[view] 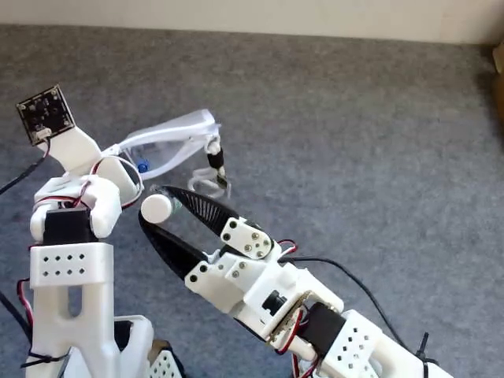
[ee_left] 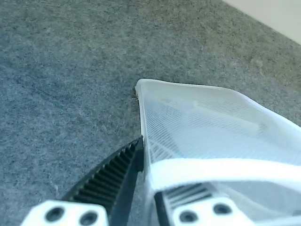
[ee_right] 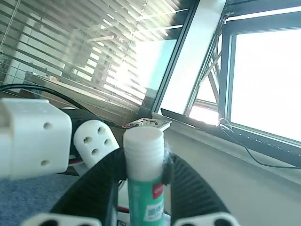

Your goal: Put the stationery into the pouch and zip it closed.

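Note:
A clear white mesh pouch (view: 175,138) lies on the grey carpet, its black zipper pull (view: 215,161) and a small ring at its near end. My left gripper (view: 131,163) is shut on the pouch's edge. In the left wrist view the pouch (ee_left: 207,127) rises from the gripper (ee_left: 146,165), whose jaws pinch its white rim. A small blue item (view: 143,166) shows through the pouch wall. My right gripper (view: 150,203) is shut on a glue stick (view: 156,207) with a white cap, just beside the pouch. In the right wrist view the green glue stick (ee_right: 145,174) stands between the black fingers (ee_right: 106,181).
Grey carpet (view: 354,134) covers the table, with open room to the right and back. The right wrist view tilts up toward a window and blinds. The left arm's white housing (ee_right: 33,139) sits close beside the right gripper.

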`<control>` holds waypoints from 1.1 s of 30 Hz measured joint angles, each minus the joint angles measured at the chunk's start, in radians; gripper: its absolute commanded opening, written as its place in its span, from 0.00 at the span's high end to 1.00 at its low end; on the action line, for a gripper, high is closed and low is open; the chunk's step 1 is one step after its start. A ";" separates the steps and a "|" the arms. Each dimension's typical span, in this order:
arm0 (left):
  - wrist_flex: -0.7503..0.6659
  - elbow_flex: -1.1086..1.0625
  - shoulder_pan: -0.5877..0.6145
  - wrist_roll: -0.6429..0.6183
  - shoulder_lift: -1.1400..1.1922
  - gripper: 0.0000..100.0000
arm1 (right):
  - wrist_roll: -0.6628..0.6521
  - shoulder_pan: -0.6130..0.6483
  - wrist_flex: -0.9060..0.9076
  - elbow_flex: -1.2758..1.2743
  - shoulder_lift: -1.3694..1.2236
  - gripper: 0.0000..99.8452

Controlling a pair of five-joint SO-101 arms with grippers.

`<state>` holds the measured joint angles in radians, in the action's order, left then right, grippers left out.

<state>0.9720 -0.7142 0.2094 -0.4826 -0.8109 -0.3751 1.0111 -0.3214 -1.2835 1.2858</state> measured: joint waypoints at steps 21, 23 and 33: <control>0.000 0.000 0.000 0.000 0.000 0.99 | 0.000 -0.058 -0.137 0.158 -0.359 1.00; 0.000 0.000 0.000 0.000 0.000 0.99 | 0.000 -0.071 -0.190 0.158 -0.400 1.00; 0.000 0.000 -0.005 0.000 0.000 0.99 | 0.003 -0.167 -0.433 0.167 -0.667 1.00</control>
<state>0.9720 -0.7142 0.2048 -0.4826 -0.8109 -0.3721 0.8439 -0.7541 -1.1162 0.6183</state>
